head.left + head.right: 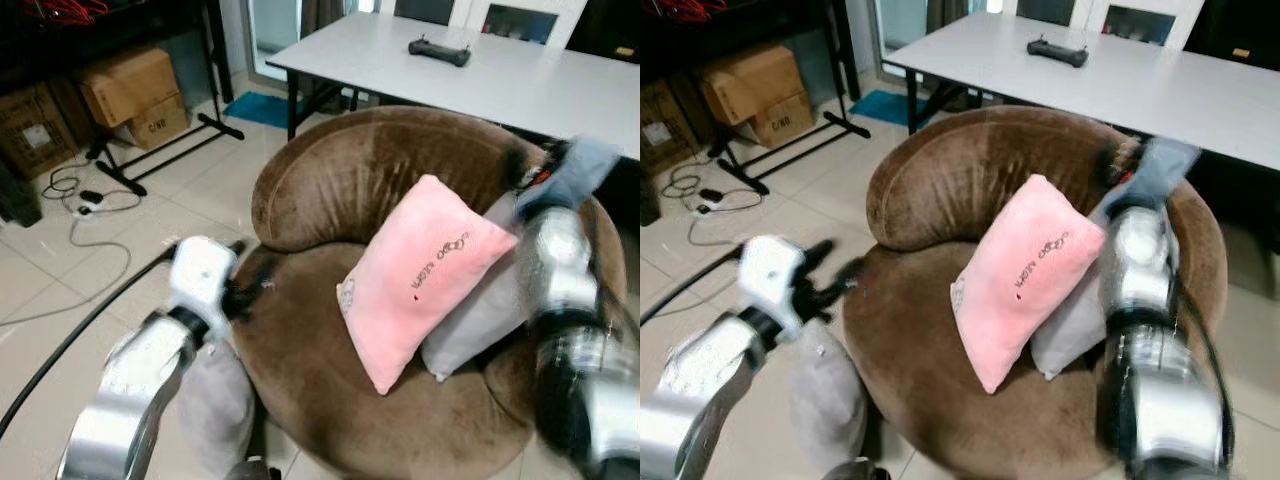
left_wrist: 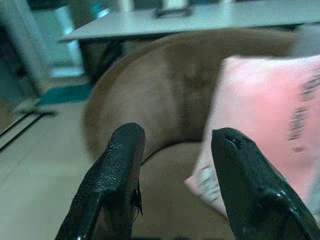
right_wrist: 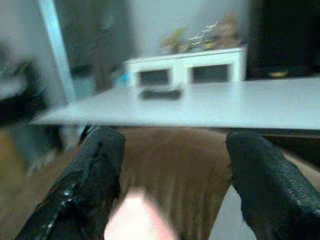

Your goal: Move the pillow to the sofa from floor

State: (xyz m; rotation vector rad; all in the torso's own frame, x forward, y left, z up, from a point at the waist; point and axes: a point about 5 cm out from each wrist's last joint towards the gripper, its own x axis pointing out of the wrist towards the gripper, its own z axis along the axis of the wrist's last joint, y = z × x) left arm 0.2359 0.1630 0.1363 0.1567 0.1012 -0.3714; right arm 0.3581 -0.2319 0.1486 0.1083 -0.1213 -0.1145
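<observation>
A pink pillow (image 1: pixel 420 275) stands tilted on the seat of the round brown sofa (image 1: pixel 330 180), leaning on a grey pillow (image 1: pixel 482 310) behind it. Another grey pillow (image 1: pixel 215 400) lies on the tiled floor against the sofa's front left, under my left arm. My left gripper (image 1: pixel 250 280) hovers at the sofa's left front edge, open and empty; in the left wrist view its fingers (image 2: pixel 120 165) point at the sofa and the pink pillow (image 2: pixel 265 120). My right gripper (image 3: pixel 172 170) is raised by the sofa's back at the right, blurred, open and empty.
A long white table (image 1: pixel 520 85) with a black controller (image 1: pixel 438 50) stands right behind the sofa. Cardboard boxes (image 1: pixel 135 90) and a black stand's legs (image 1: pixel 160 150) are at the back left. Cables (image 1: pixel 80 205) trail over the floor on the left.
</observation>
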